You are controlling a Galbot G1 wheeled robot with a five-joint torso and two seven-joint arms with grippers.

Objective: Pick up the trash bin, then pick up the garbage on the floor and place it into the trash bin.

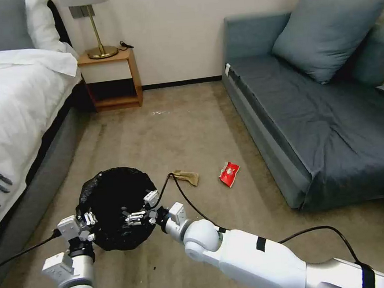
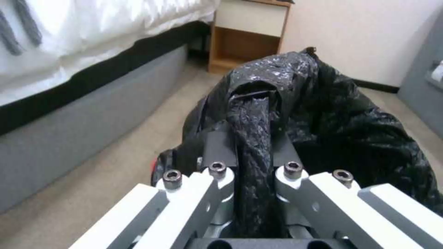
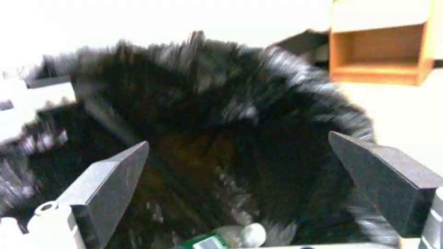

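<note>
The trash bin, lined with a crinkly black bag, is held just off the carpet in front of me. My left gripper is shut on its near-left rim; in the left wrist view the bag-covered rim is pinched in the left gripper. My right gripper hovers open over the bin's mouth, its dark fingers spread wide with nothing between them. Below them, inside the bin, lies a clear bottle with a green label and white cap. A gold-brown wrapper and a red packet lie on the floor to the bin's right.
A bed with white bedding runs along the left. A wooden nightstand with a lamp stands at the back wall. A blue-grey sofa fills the right side. Open carpet lies between them. A black cable loops over my right arm.
</note>
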